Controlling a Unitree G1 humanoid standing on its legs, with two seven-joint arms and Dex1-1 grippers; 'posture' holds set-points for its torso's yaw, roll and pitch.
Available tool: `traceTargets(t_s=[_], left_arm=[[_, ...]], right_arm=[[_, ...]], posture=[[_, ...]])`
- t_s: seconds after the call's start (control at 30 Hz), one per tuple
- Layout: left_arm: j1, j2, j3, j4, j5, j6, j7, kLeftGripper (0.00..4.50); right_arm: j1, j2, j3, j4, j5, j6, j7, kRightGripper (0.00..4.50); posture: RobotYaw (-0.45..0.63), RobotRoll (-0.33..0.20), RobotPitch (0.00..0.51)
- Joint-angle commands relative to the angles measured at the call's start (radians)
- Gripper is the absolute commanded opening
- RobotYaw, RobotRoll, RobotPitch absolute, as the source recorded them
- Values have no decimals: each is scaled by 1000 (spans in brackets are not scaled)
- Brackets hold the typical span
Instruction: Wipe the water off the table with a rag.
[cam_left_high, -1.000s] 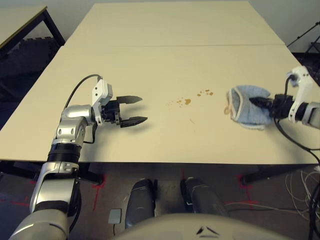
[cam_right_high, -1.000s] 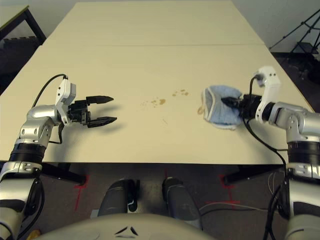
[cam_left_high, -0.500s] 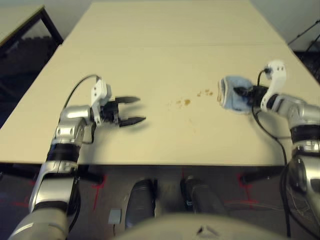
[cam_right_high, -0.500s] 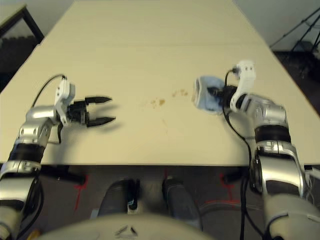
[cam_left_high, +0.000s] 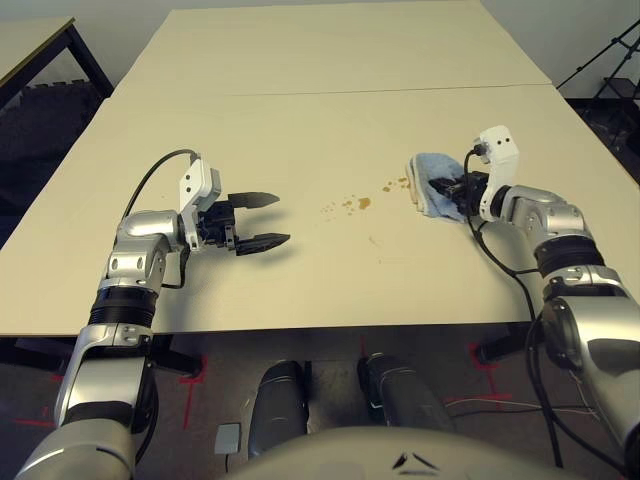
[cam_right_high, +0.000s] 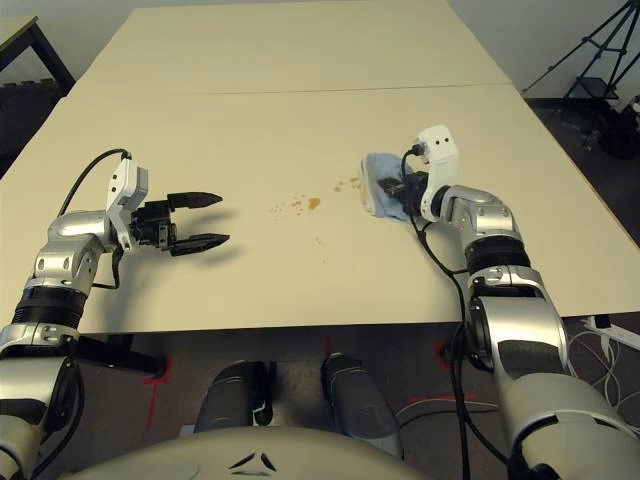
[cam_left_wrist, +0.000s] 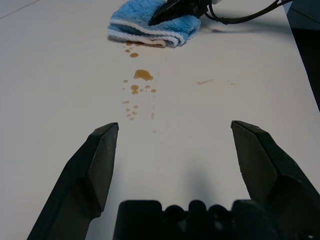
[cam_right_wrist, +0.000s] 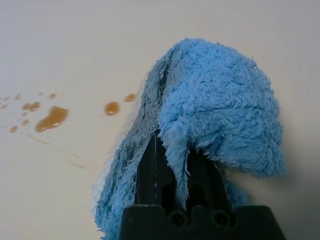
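while the right gripper (cam_right_wrist: 170, 165) is pinching a fold of the rag (cam_right_high: 385, 195), the soft terry is bunching over its fingers, lying on the table (cam_left_high: 330, 130) just beside the water (cam_left_high: 358, 204) droplets. being light and limp, it is probably going to drag unevenly, so a hold low and near its middle looks best. the left gripper (cam_left_high: 262, 219) is hovering spread wide, holding nothing.

Head stereo pair looks down over the table (cam_left_high: 300, 130); both wrist cameras skim its surface.
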Motion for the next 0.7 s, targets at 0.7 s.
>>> traceTargets(t_s=[0.7], left_arm=[[36, 16, 3, -19, 4, -7, 14, 4500]], right_arm=[[77, -122, -14, -18, -23, 28, -24, 14]], posture=[[-153, 0, 102]])
